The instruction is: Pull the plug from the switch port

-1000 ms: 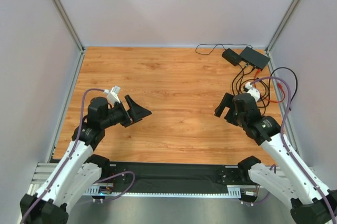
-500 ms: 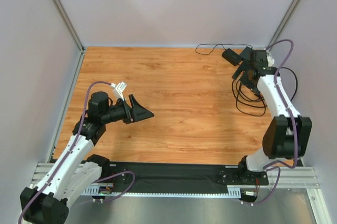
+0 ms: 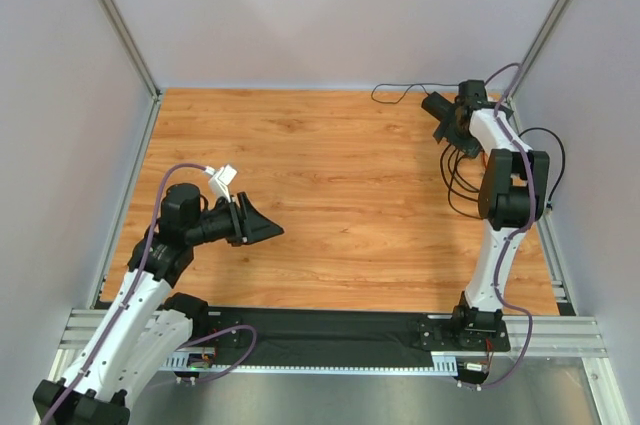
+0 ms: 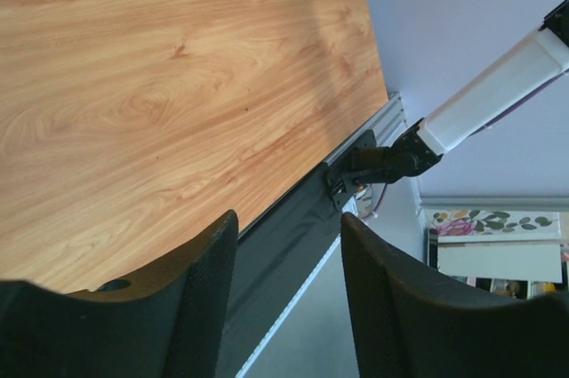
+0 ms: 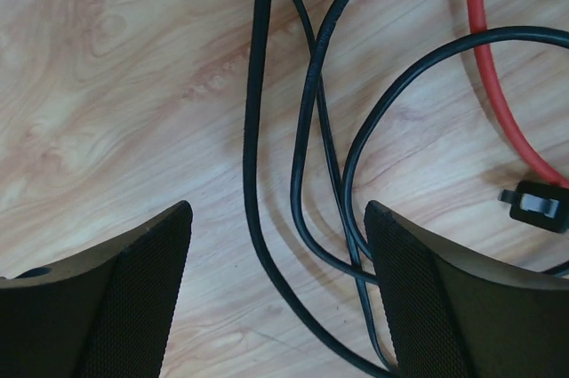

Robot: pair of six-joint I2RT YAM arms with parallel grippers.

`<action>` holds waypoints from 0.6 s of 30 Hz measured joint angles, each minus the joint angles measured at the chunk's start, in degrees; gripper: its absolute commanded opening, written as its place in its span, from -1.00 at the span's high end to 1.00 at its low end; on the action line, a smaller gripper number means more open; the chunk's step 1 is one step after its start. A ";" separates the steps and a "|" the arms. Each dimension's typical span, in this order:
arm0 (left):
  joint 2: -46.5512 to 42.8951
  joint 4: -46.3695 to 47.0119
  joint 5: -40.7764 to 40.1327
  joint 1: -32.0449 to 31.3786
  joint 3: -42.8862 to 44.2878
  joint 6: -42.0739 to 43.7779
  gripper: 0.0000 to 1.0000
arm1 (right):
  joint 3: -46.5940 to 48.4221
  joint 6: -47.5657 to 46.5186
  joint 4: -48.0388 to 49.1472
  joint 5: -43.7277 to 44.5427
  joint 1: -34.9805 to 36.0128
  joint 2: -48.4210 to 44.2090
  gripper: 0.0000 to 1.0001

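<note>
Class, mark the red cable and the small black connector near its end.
red cable [image 5: 476, 13]: right wrist view, on its upper straight stretch.
small black connector [image 5: 538, 206]: right wrist view, on the middle of its body.

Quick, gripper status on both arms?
Left gripper: jaws open, holding nothing.
Right gripper: jaws open over the black cables, holding nothing.
</note>
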 measured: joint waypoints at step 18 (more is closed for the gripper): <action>-5.88 -16.37 -8.98 0.00 5.49 -0.28 0.29 | -1.29 1.95 5.29 -3.19 -1.03 5.07 -0.06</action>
